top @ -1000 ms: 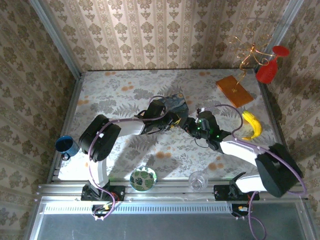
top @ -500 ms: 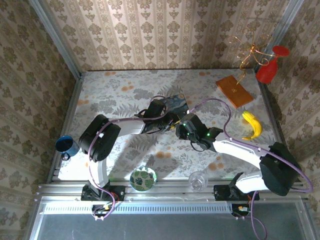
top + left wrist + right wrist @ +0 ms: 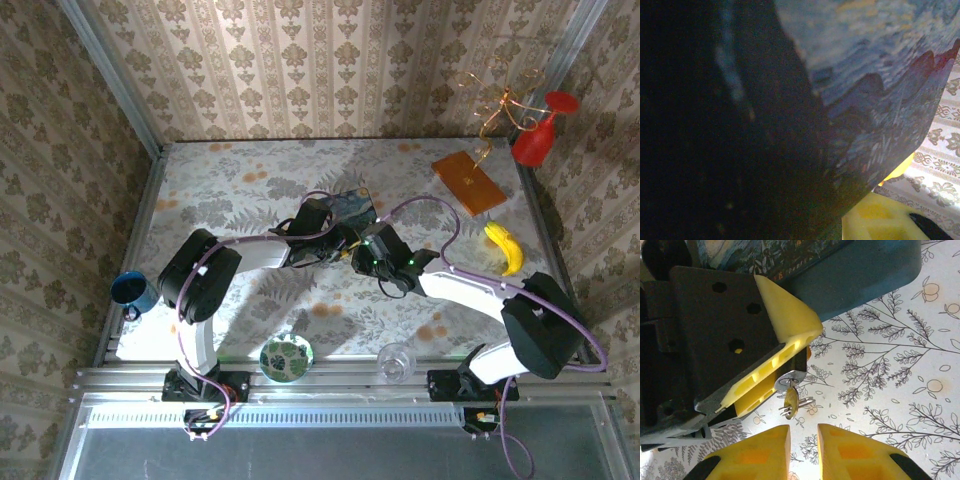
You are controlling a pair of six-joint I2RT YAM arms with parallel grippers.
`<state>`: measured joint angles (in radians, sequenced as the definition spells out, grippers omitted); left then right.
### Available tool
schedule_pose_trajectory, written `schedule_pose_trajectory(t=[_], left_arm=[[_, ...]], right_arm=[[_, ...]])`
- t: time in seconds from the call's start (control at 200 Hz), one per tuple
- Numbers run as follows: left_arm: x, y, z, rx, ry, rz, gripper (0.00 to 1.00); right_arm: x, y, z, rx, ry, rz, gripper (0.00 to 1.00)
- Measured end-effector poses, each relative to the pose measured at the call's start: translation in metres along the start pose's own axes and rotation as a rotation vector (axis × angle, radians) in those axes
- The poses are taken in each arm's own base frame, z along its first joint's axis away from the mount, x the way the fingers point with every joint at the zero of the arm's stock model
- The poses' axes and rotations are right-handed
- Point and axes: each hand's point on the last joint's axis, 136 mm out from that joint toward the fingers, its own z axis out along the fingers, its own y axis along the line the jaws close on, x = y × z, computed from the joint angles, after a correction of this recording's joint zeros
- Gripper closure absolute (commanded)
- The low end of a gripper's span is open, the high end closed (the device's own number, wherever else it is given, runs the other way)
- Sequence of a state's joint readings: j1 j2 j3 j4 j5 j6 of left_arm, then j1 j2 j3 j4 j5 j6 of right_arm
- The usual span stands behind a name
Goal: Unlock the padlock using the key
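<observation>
Top external view: a blue mug (image 3: 130, 290) was noted beside the left edge of the tabletop (image 3: 230, 190). The left gripper (image 3: 343, 245) was recorded mid-table, just in front of the blue painted box (image 3: 352, 205). The right gripper (image 3: 360, 252) was recorded nearly tip to tip with it. A banana (image 3: 505, 248) was noted further right.

Right wrist view: the left jaws were seen closed on the padlock (image 3: 799, 362). The key (image 3: 791, 401) was seen projecting from the padlock's silvery end, with a wire ring (image 3: 802, 402) attached. The right jaws were recorded slightly parted and empty, just short of the key.

Left wrist view: the box was blurred and one yellow jaw was seen at the bottom right.
</observation>
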<state>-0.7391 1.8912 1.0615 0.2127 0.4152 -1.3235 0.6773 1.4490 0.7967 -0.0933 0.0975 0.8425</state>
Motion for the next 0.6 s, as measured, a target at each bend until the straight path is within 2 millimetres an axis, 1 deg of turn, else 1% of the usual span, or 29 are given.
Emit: schedule_pose_trajectory(t=[0.105,0.6], left_arm=[[0.0001,0.0,0.0,0.0,0.0,0.0,1.0],[0.0,-0.0001,0.0,0.0,0.0,0.0,1.0]], right_arm=[[-0.0013,0.0026,0.0004,-0.011,-0.005,-0.001,0.76],[-0.0045,0.0027,-0.0003,-0.008,-0.012,-0.03,0.76]])
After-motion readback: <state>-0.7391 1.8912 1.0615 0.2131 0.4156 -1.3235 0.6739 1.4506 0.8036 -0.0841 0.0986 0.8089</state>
